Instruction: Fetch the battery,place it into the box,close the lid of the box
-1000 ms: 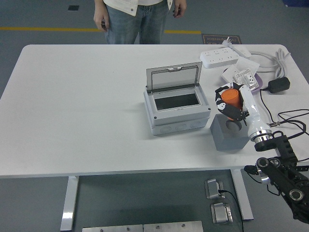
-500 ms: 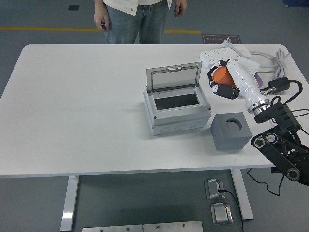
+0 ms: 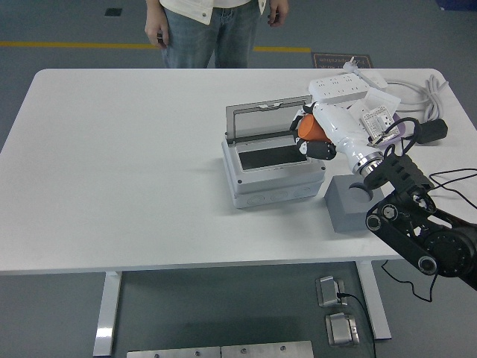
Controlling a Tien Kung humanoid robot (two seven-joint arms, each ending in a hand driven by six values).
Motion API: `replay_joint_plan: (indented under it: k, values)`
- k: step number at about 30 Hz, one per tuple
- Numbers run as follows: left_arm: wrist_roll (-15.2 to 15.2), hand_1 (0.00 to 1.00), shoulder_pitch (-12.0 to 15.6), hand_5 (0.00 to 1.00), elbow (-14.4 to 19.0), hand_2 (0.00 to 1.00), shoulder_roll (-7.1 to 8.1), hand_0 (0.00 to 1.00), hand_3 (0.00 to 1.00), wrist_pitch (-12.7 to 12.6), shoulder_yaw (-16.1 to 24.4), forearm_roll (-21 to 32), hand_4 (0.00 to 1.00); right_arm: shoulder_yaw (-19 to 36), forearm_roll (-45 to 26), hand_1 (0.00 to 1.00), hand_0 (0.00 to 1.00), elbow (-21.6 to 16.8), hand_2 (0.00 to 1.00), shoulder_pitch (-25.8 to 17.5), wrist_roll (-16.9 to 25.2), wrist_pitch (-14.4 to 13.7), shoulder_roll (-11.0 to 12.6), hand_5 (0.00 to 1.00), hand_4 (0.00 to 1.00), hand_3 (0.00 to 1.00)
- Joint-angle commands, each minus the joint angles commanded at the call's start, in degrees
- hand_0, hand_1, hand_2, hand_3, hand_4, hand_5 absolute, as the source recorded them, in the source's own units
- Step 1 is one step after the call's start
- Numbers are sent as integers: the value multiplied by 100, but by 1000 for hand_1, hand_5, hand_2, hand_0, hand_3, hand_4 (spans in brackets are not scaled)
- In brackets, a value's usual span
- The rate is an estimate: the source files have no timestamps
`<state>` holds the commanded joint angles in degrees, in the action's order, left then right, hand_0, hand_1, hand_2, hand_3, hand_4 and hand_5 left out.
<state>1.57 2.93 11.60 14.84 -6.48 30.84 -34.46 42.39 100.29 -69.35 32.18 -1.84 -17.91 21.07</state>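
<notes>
Gripped in the curled fingers of the right hand (image 3: 314, 134), the orange battery (image 3: 308, 129) is held above the right edge of the open box (image 3: 273, 176), just in front of the raised lid (image 3: 267, 119). Half a second earlier it was carried further right, near the power strip (image 3: 340, 89); before that it was at the grey block (image 3: 351, 205), whose socket is now empty. A person (image 3: 212, 26) is seen standing at the far side, hands down.
</notes>
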Motion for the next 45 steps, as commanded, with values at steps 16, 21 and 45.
replay_joint_plan:
  k: [16, 21, 45]
  values:
    - [0, 623, -28, 2, -37, 559, 23, 463, 544, 0, -183, 210, 477, -833, 130, 193, 33, 691, 229, 675, -50, 41, -482, 265, 2, 221]
    - [-2, 620, -34, 2, -43, 557, 35, 462, 542, -1, -230, 250, 464, -1190, 259, 193, 30, 1013, 231, 1030, -50, 91, -588, 277, 2, 223]
    - [-9, 616, -44, 2, -57, 556, 55, 458, 541, -4, -324, 323, 449, -1509, -51, 207, 42, 1604, 240, 1332, 197, 1, -729, 265, 2, 233]
